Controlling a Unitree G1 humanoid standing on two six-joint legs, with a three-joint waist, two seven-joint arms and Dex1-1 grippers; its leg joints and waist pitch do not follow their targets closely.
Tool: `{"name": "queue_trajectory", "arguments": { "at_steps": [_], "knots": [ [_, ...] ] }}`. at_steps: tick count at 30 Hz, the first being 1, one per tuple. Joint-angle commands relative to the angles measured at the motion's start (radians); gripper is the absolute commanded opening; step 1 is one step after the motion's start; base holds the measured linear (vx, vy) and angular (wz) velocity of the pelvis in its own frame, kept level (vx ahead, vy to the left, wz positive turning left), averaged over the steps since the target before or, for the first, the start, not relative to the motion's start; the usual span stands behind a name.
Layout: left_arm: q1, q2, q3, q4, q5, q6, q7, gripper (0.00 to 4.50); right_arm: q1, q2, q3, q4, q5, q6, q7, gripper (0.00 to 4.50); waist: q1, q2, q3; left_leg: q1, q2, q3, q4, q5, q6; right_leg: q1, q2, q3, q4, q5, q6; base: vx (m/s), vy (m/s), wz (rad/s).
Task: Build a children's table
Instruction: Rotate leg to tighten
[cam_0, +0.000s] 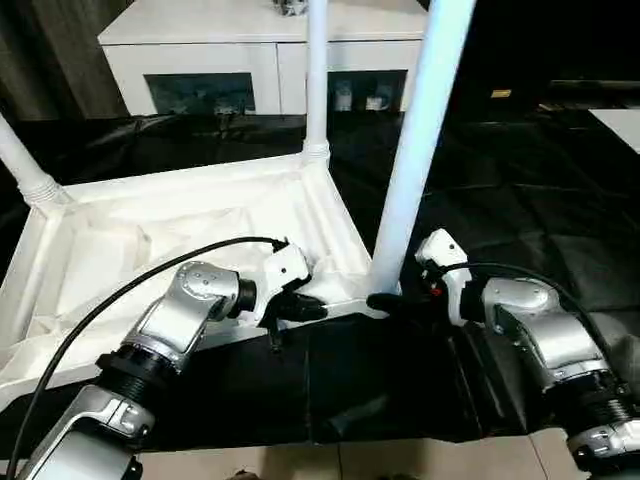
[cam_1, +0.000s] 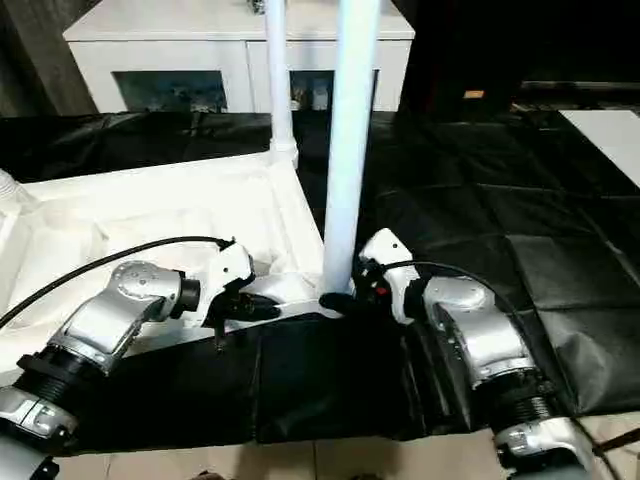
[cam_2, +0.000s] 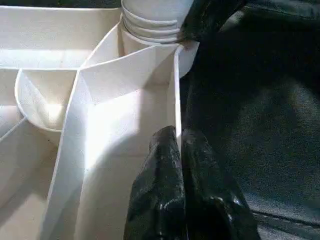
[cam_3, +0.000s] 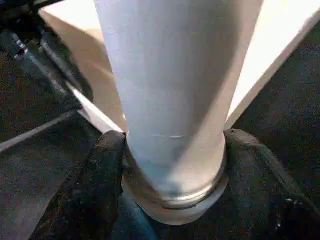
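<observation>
Leg going in at the near corner

Right gripper (cam_0: 385, 302) jaws hug the leg (cam_0: 420, 140) base in the upturned tabletop (cam_0: 150, 240) socket; left gripper (cam_0: 305, 310) jaws pinched together on its rim.

The near leg (cam_0: 415, 150) and the far leg (cam_0: 317, 75) both run out past the picture's top edge, so their upper ends are unseen. A 3rd leg (cam_0: 22, 160) at the far left is cut off by the left edge. The tabletop (cam_0: 130, 235) has its near left corner cut off by the left edge.
</observation>
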Motion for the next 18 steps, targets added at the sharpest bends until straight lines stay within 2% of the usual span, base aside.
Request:
{"name": "queue_trajectory", "arguments": {
  "at_steps": [1, 2, 3, 5, 6, 8, 10, 11, 13, 14, 16, 18],
  "knots": [
    [-0.011, -0.025, 0.004, 0.006, 0.007, -0.004, 0.030, 0.00, -0.022, 0.062, -0.032, 0.062, -0.012, -0.012, -0.134, 2.69, 0.000, -0.010, -0.060, 0.012, 0.028, -0.015, -0.075, -0.271, 0.013, 0.046, -0.040, 0.024, -0.064, -0.303, -0.217, 0.000, 0.000, 0.00],
    [-0.014, -0.041, 0.008, 0.018, 0.011, -0.008, 0.055, 0.00, -0.033, 0.095, -0.049, 0.093, -0.018, -0.015, -0.201, 2.69, -0.002, -0.009, -0.060, 0.012, 0.027, -0.014, -0.076, -0.273, 0.008, 0.044, -0.040, 0.025, -0.065, -0.311, -0.214, 0.000, 0.000, 0.00],
    [-0.020, -0.064, 0.012, 0.035, 0.017, -0.002, 0.092, 0.00, -0.048, 0.137, -0.068, 0.129, -0.024, -0.019, -0.282, 2.69, -0.015, -0.008, -0.058, 0.009, 0.024, -0.019, -0.079, -0.298, -0.011, 0.044, -0.040, 0.022, -0.070, -0.362, -0.198, 0.000, 0.000, 0.00],
    [-0.032, -0.105, 0.022, 0.068, 0.027, 0.010, 0.164, 0.00, -0.072, 0.200, -0.095, 0.187, -0.036, -0.021, -0.411, 2.68, -0.019, -0.007, -0.061, 0.010, 0.024, -0.023, -0.080, -0.309, -0.020, 0.045, -0.040, 0.020, -0.070, -0.381, -0.185, 0.000, 0.000, 0.00],
    [-0.032, -0.105, 0.022, 0.068, 0.027, 0.010, 0.164, 0.00, -0.072, 0.200, -0.095, 0.187, -0.036, -0.021, -0.411, 2.67, -0.023, -0.006, -0.058, 0.012, 0.025, -0.022, -0.082, -0.322, -0.024, 0.041, -0.038, 0.021, -0.073, -0.383, -0.182, 0.000, 0.000, 0.00],
    [-0.064, -0.186, 0.040, 0.137, 0.052, 0.030, 0.314, 0.00, -0.124, 0.295, -0.126, 0.297, -0.074, -0.024, -0.654, 2.67, -0.030, 0.000, -0.058, 0.016, 0.022, -0.022, -0.081, -0.348, -0.037, 0.032, -0.037, 0.022, -0.075, -0.394, -0.185, 0.000, 0.000, 0.00],
    [-0.075, -0.209, 0.048, 0.159, 0.059, 0.040, 0.361, 0.00, -0.139, 0.317, -0.132, 0.327, -0.085, -0.026, -0.716, 2.67, -0.032, -0.003, -0.059, 0.021, 0.020, -0.021, -0.081, -0.359, -0.043, 0.031, -0.035, 0.021, -0.078, -0.398, -0.181, 0.000, 0.000, 0.00],
    [-0.104, -0.258, 0.065, 0.211, 0.069, 0.057, 0.456, 0.00, -0.172, 0.363, -0.147, 0.389, -0.100, -0.038, -0.843, 2.67, -0.030, -0.004, -0.059, 0.020, 0.020, -0.021, -0.081, -0.366, -0.038, 0.033, -0.035, 0.021, -0.081, -0.397, -0.176, 0.000, 0.000, 0.00],
    [-0.135, -0.305, 0.079, 0.263, 0.083, 0.048, 0.521, 0.00, -0.213, 0.413, -0.165, 0.454, -0.100, -0.061, -0.927, 2.66, -0.031, -0.004, -0.060, 0.024, 0.016, -0.020, -0.079, -0.373, -0.035, 0.027, -0.034, 0.021, -0.083, -0.397, -0.175, 0.000, 0.000, 0.00],
    [-0.144, -0.317, 0.082, 0.277, 0.088, 0.042, 0.535, 0.00, -0.226, 0.427, -0.169, 0.472, -0.102, -0.068, -0.949, 2.66, -0.030, -0.007, -0.060, 0.025, 0.017, -0.019, -0.079, -0.376, -0.032, 0.028, -0.035, 0.020, -0.086, -0.403, -0.169, 0.000, 0.000, 0.00],
    [-0.156, -0.329, 0.083, 0.300, 0.091, 0.023, 0.548, 0.00, -0.242, 0.439, -0.154, 0.491, -0.113, -0.089, -0.945, 2.66, -0.025, -0.005, -0.061, 0.020, 0.017, -0.020, -0.081, -0.371, -0.022, 0.031, -0.034, 0.019, -0.085, -0.389, -0.159, 0.000, 0.000, 0.00],
    [-0.166, -0.336, 0.088, 0.326, 0.101, -0.013, 0.565, 0.00, -0.258, 0.450, -0.130, 0.501, -0.127, -0.159, -0.880, 2.66, -0.020, -0.016, -0.062, 0.017, 0.017, -0.018, -0.080, -0.356, -0.005, 0.034, -0.038, 0.020, -0.084, -0.377, -0.154, 0.000, 0.000, 0.00]
  ]
}}
